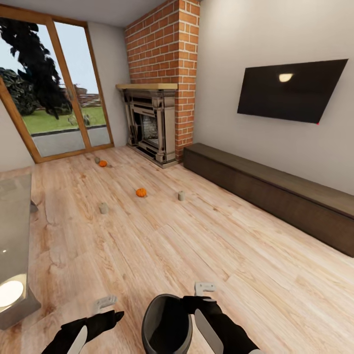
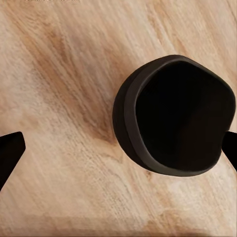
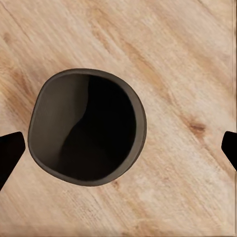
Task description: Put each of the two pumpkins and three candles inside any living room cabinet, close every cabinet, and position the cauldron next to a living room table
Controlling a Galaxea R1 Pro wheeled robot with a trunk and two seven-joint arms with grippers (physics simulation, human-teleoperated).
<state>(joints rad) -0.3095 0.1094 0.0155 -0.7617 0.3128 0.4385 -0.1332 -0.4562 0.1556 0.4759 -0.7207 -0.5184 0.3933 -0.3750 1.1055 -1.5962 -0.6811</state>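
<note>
Pale wood planking (image 1: 162, 246) is running across the whole room, and near the bottom centre of the head view a dark grey cauldron (image 1: 167, 324) is standing on it between the two black arms. The left gripper (image 1: 105, 302) is hanging at lower left and the right gripper (image 1: 204, 288) just right of centre, above the cauldron's rim; both are spread wide with nothing between the fingers.

Further up the head view, the task's small things are lying on the floor: one pumpkin (image 1: 141, 192) at mid-frame, a second pumpkin (image 1: 103, 163) nearer the glass door (image 1: 59, 98), a candle (image 1: 181, 195) right of the first pumpkin, another candle (image 1: 103, 208) to its left, and a third candle (image 1: 97, 160) just beside the far pumpkin. Along the right wall the long dark cabinet (image 1: 275, 196) is sitting with its fronts closed, under a black television (image 1: 290, 91); a brick fireplace (image 1: 152, 128) is filling the corner. A table edge (image 1: 14, 246) is showing at far left.

The left wrist view is looking straight down on the cauldron (image 2: 175, 116), its hollow black, sitting toward the right. The right wrist view is catching the cauldron (image 3: 86, 126) left of centre, its inner wall half lit. I am seeing no writing or labels.
</note>
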